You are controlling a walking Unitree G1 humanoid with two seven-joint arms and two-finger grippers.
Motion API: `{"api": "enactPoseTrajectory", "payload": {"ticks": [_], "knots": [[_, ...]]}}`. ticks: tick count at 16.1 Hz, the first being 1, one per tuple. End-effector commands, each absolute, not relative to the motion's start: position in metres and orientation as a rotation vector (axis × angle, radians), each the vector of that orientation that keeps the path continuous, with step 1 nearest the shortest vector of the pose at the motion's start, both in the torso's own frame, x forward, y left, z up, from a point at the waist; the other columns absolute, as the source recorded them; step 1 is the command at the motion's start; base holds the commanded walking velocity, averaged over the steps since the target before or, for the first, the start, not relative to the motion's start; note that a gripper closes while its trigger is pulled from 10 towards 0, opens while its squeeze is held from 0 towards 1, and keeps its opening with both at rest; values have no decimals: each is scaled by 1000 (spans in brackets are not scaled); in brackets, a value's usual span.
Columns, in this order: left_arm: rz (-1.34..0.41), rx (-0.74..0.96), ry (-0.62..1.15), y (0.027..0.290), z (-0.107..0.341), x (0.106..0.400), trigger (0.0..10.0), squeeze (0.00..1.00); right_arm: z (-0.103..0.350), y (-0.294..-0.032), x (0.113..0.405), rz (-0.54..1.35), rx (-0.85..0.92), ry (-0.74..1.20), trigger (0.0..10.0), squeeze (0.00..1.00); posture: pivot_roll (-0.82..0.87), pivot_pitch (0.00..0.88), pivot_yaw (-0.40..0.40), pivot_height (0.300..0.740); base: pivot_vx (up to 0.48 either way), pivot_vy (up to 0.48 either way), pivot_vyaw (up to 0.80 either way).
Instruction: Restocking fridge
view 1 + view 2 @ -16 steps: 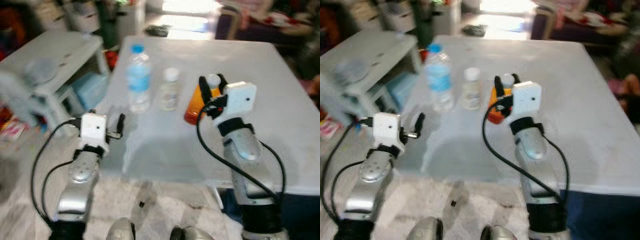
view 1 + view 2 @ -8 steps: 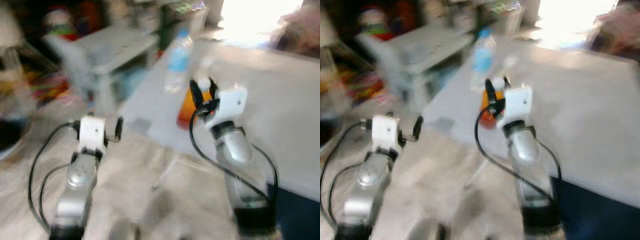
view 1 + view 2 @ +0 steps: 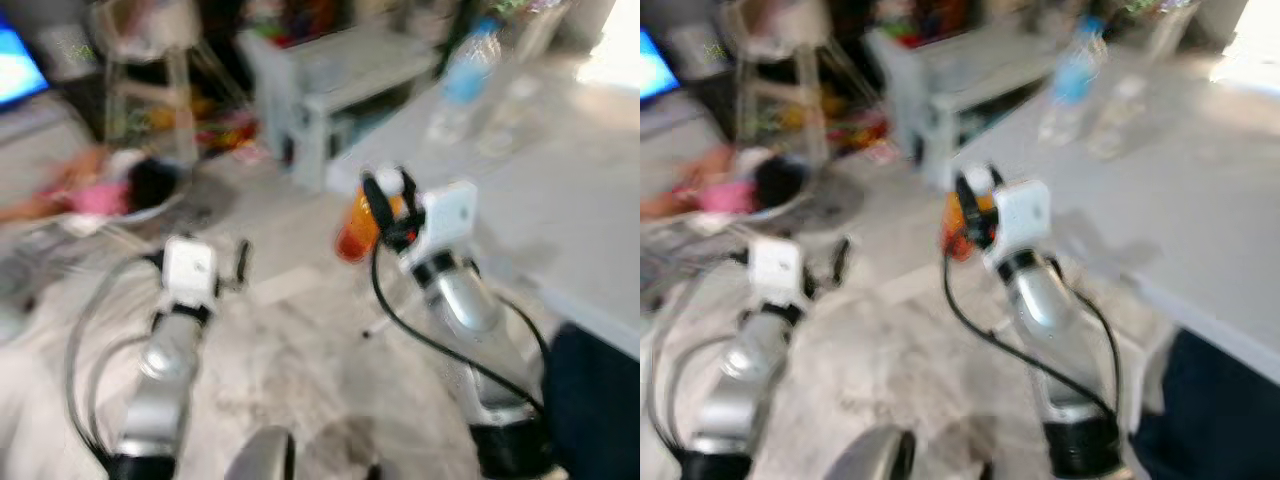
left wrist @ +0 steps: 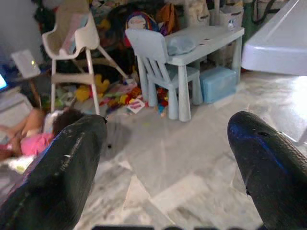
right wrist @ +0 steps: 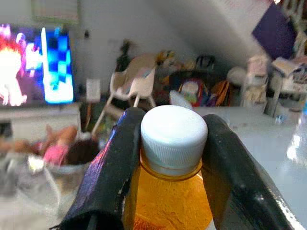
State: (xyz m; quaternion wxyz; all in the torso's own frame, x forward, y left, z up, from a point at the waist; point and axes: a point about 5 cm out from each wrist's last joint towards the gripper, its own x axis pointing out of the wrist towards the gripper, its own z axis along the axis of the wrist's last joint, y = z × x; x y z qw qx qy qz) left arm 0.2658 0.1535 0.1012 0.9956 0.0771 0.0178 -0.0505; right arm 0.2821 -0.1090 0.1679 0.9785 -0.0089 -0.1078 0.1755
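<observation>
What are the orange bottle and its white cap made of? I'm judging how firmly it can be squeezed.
The orange bottle in the right hand looks like clear plastic: light glows through the orange liquid. Its white ribbed screw cap looks like matte opaque plastic. Wall stiffness cannot be told.

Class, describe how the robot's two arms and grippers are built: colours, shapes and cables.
Both arms are silver, rounded segments with black bases. Each wrist carries a white boxy block, and black cables loop alongside. The left gripper and right gripper each have two long, smooth black fingers.
</observation>
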Motion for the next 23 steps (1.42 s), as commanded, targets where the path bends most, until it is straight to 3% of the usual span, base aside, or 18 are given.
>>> {"api": "enactPoseTrajectory", "payload": {"ticks": [1,12,17,23], "knots": [[-79,168,32,158,102,266,10000,0,177,-107,283,356,-6,-261,10000,0,72,0,-7,740,-247,0,800],[-55,176,19,159,101,271,10000,0,176,-104,285,394,-4,-259,10000,0,82,0,-26,740,-213,0,800],[233,251,48,208,92,254,10000,0,163,-120,285,354,-9,-224,10000,0,113,0,-31,740,-55,0,800],[228,217,60,204,92,244,10000,0,160,-118,288,378,-4,-221,10000,0,143,0,-44,740,0,0,800]]}}
